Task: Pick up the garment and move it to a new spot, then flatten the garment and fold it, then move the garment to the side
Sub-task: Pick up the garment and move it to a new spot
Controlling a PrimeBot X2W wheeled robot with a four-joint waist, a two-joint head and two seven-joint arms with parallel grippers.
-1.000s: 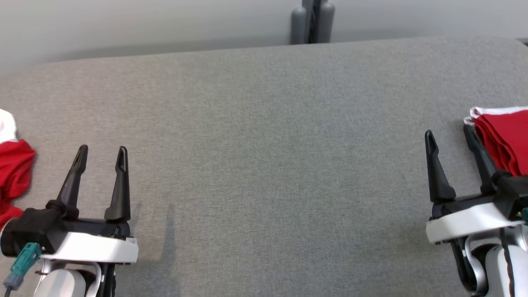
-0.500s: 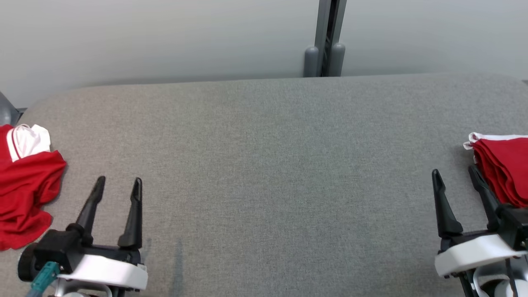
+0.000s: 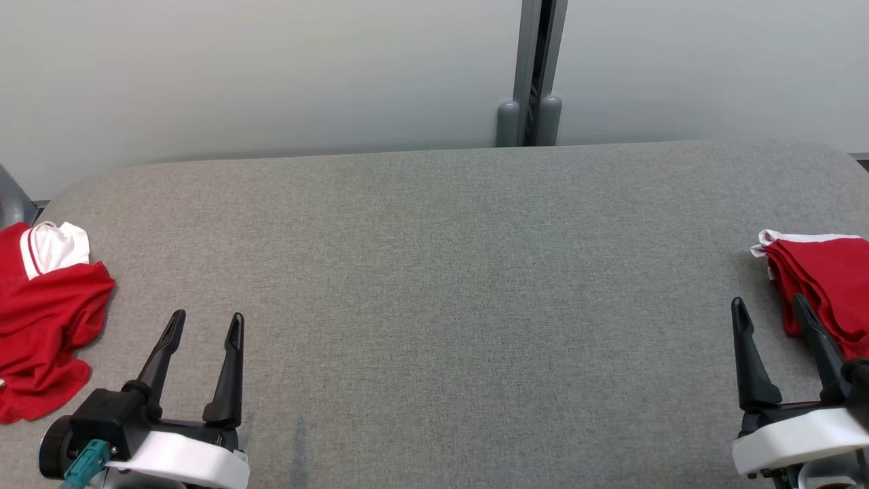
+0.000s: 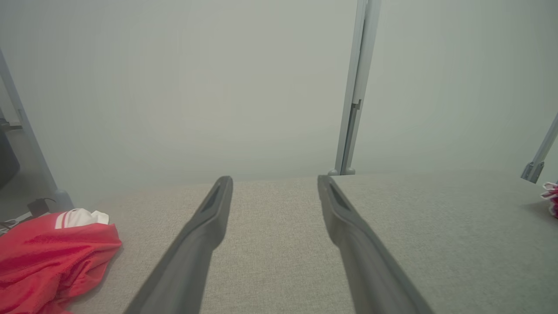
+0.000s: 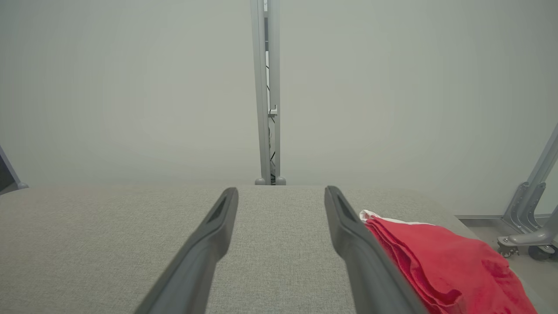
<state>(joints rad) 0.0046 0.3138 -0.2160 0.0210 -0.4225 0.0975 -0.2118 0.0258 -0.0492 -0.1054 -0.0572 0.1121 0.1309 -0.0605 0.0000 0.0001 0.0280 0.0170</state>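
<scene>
A crumpled red garment (image 3: 47, 319) with a white collar lies at the left end of the grey padded table (image 3: 441, 272). It also lies at the lower left of the left wrist view, as the same red garment (image 4: 48, 257). My left gripper (image 3: 207, 317) stands open just right of it, apart from the cloth, nothing between its fingers (image 4: 205, 226). My right gripper (image 3: 767, 301) is open too, its outer finger next to a folded red stack (image 3: 821, 285) at the table's right end. The right wrist view shows that stack (image 5: 436, 261) beside the finger (image 5: 357, 244).
A pale wall with a grey upright post (image 3: 533, 68) runs behind the table's far edge. Metal frame legs (image 5: 529, 218) on casters stand on the floor off the right end. The wide middle of the table lies between my two grippers.
The head camera has tilted up, so more wall and more of the crumpled garment show. Both grippers stay open, and neither pile of cloth has shifted on the table.
</scene>
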